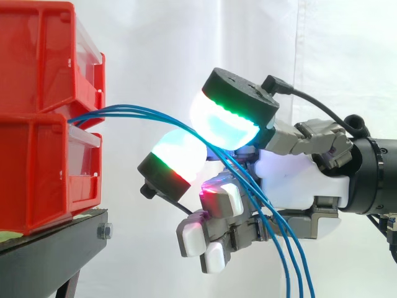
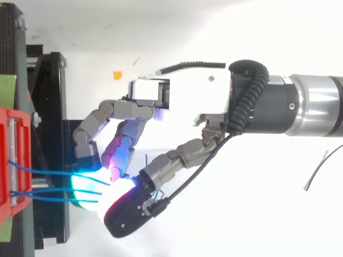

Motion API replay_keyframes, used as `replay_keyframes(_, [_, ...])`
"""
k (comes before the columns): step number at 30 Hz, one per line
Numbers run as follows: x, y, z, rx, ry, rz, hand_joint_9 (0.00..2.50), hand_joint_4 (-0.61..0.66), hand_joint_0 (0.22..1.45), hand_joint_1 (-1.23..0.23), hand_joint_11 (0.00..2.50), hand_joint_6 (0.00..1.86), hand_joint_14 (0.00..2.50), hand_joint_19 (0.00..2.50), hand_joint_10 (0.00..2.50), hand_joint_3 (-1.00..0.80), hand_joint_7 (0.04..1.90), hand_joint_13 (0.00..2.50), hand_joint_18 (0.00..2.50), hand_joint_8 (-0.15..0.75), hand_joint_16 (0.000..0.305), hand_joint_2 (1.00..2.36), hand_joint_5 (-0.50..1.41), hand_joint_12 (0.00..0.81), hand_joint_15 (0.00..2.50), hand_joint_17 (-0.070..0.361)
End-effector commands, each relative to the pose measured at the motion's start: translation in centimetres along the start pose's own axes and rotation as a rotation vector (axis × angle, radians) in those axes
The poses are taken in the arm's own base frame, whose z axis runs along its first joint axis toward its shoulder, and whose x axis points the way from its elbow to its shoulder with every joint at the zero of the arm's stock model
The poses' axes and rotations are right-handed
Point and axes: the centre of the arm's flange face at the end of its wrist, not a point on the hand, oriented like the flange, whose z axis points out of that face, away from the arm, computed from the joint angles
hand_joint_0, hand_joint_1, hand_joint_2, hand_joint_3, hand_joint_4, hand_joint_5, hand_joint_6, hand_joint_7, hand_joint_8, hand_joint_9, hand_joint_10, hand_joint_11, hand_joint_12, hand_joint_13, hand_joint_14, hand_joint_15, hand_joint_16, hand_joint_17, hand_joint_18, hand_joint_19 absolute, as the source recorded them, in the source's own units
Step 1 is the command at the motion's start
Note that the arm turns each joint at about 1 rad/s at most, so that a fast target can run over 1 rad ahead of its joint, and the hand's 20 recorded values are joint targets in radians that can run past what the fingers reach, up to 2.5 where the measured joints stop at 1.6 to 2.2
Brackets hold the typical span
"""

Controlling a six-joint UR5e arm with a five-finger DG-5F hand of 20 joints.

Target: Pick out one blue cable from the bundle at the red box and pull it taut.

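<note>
Three thin blue cables (image 1: 136, 112) leave the gap between the two stacked red boxes (image 1: 37, 174), arch to the right and hang down past the hand's palm. My hand (image 1: 291, 186) reaches in from the right, a short way off the box front. Two glowing pads (image 1: 220, 121) close on the cables from above and below; I cannot tell how many cables lie between them. The lower fingers curl under the palm, glowing magenta. From above, the cables (image 2: 48, 172) run from the red box (image 2: 8, 160) straight into the bright pads of the hand (image 2: 182, 96).
The boxes rest on a black stand (image 1: 49, 248) whose edge juts out below them. A white curtain hangs behind. On the white floor lie an orange scrap (image 2: 117, 75) and a loose dark wire (image 2: 321, 171), both away from the hand.
</note>
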Motion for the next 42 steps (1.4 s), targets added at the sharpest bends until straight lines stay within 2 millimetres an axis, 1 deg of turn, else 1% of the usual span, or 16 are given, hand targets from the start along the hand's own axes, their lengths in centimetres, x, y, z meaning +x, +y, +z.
replay_keyframes(1, [0.02, 0.03, -0.01, 0.001, 0.000, 0.000, 1.18, -0.18, 0.75, -0.89, 0.76, 0.96, 0.02, 0.60, 0.03, -0.50, 1.01, 0.98, 0.86, 0.301, 0.040, 1.00, -0.11, 0.300, 0.47, 0.090])
replay_keyframes(8, [0.01, 0.10, 0.03, 0.000, 0.000, 0.000, 1.19, -0.15, 0.70, -0.92, 0.78, 0.96, 0.02, 0.60, 0.03, -0.50, 0.89, 0.98, 0.88, 0.296, 0.040, 1.00, -0.11, 0.297, 0.48, 0.089])
replay_keyframes(10, [0.01, 0.10, 0.03, 0.000, 0.000, 0.000, 1.19, -0.18, 0.69, -0.94, 0.76, 0.95, 0.02, 0.60, 0.03, -0.50, 0.91, 0.98, 0.88, 0.291, 0.039, 1.00, -0.10, 0.298, 0.47, 0.088])
replay_keyframes(12, [0.01, 0.10, 0.03, 0.000, 0.000, 0.000, 1.20, -0.24, 0.72, -0.97, 0.78, 0.95, 0.02, 0.59, 0.03, -0.50, 1.02, 0.99, 0.89, 0.282, 0.038, 1.00, -0.10, 0.294, 0.48, 0.086])
replay_keyframes(14, [0.01, 0.10, 0.03, 0.000, 0.000, 0.000, 1.19, -0.26, 0.73, -0.98, 0.77, 0.96, 0.02, 0.58, 0.03, -0.50, 0.99, 1.00, 0.90, 0.277, 0.038, 1.00, -0.11, 0.289, 0.49, 0.086])
replay_keyframes(17, [-0.12, 0.22, 0.10, -0.003, -0.002, 0.000, 1.13, -0.21, 0.73, -0.99, 0.77, 0.97, 0.02, 0.58, 0.03, -0.50, 0.88, 0.98, 0.90, 0.249, 0.038, 1.00, -0.12, 0.285, 0.50, 0.086])
replay_keyframes(20, [-0.01, 0.38, 0.19, -0.006, -0.001, 0.001, 1.10, -0.13, 0.67, -1.04, 0.77, 0.96, 0.02, 0.58, 0.03, -0.50, 0.77, 0.97, 0.88, 0.249, 0.038, 1.00, -0.13, 0.288, 0.49, 0.086])
replay_keyframes(25, [-0.13, 0.32, 0.13, -0.002, -0.001, 0.000, 1.10, -0.09, 0.58, -1.04, 0.78, 0.95, 0.02, 0.59, 0.03, -0.50, 0.74, 0.96, 0.88, 0.253, 0.040, 1.00, -0.13, 0.288, 0.50, 0.089])
replay_keyframes(31, [-0.01, 0.29, 0.10, 0.003, 0.001, 0.000, 1.18, 0.00, 0.44, -0.95, 0.75, 0.92, 0.02, 0.58, 0.03, -0.50, 0.71, 1.01, 0.94, 0.295, 0.048, 1.00, -0.12, 0.334, 0.48, 0.109])
replay_keyframes(32, [-0.13, 0.27, 0.09, 0.003, -0.001, 0.000, 1.19, 0.02, 0.42, -0.90, 0.76, 0.91, 0.02, 0.57, 0.03, -0.50, 0.71, 1.02, 0.96, 0.304, 0.051, 1.00, -0.11, 0.348, 0.48, 0.114])
replay_keyframes(34, [-0.24, 0.26, 0.08, 0.003, -0.002, 0.000, 1.21, 0.03, 0.42, -0.85, 0.75, 0.90, 0.02, 0.58, 0.03, -0.50, 0.72, 1.03, 0.97, 0.313, 0.052, 1.00, -0.11, 0.350, 0.48, 0.116])
replay_keyframes(36, [-0.23, 0.26, 0.08, 0.003, -0.001, 0.000, 1.24, 0.05, 0.41, -0.71, 0.75, 0.89, 0.02, 0.58, 0.03, -0.50, 0.69, 1.04, 0.98, 0.320, 0.053, 1.00, -0.11, 0.360, 0.48, 0.119])
replay_keyframes(37, [-0.21, 0.26, 0.08, 0.003, 0.001, 0.000, 1.24, 0.05, 0.41, -0.70, 0.75, 0.89, 0.02, 0.58, 0.03, -0.50, 0.69, 1.05, 0.98, 0.321, 0.053, 1.00, -0.11, 0.361, 0.48, 0.120])
replay_keyframes(39, [-0.30, 0.25, 0.06, 0.002, 0.002, 0.000, 1.26, 0.05, 0.42, -0.60, 0.74, 0.86, 0.02, 0.59, 0.03, -0.50, 0.75, 1.05, 0.98, 0.327, 0.054, 1.00, -0.10, 0.362, 0.48, 0.121])
replay_keyframes(40, [-0.27, 0.25, 0.06, 0.002, 0.005, 0.000, 1.26, 0.05, 0.42, -0.59, 0.74, 0.86, 0.02, 0.59, 0.03, -0.50, 0.75, 1.05, 0.99, 0.329, 0.054, 1.00, -0.10, 0.361, 0.48, 0.121])
replay_keyframes(42, [-0.27, 0.25, 0.06, 0.002, 0.005, 0.000, 1.26, 0.02, 0.47, -0.51, 0.75, 0.85, 0.02, 0.62, 0.03, -0.50, 0.79, 1.04, 0.95, 0.310, 0.050, 1.00, -0.10, 0.347, 0.49, 0.112])
